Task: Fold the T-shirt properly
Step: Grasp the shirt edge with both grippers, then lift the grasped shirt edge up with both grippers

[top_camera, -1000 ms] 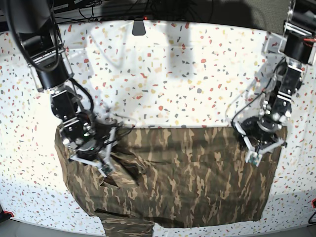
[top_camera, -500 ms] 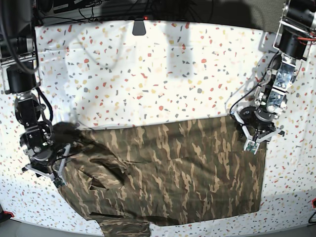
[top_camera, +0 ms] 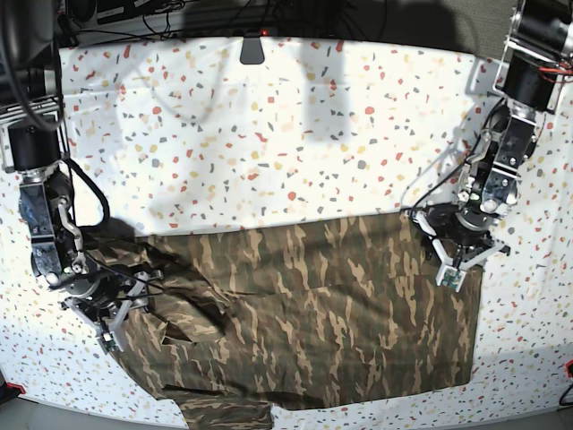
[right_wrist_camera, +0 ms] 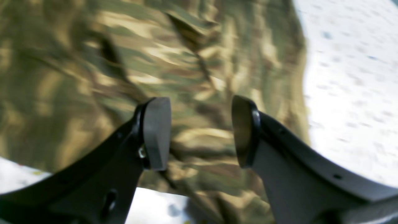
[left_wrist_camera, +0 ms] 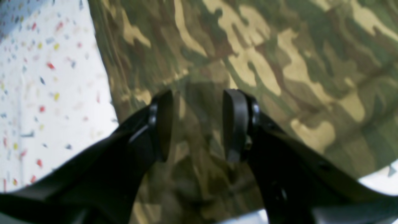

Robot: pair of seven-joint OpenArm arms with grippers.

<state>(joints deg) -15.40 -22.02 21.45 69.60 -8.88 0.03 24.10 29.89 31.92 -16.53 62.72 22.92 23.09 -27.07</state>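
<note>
Two tools spread, nothing pinched. Base view alone shows whole T-shirt [top_camera: 304, 313] flat on speckled surface [top_camera: 269, 134]: left tool [top_camera: 454, 262] at far corner, right tool [top_camera: 112, 313] over rumpled, seemingly sleeve end. Wrist views blurred.

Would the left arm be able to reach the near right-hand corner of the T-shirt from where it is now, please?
Probably yes. The left gripper hangs open over the T-shirt along that same edge, and nothing lies on the cloth between it and that corner.
</note>
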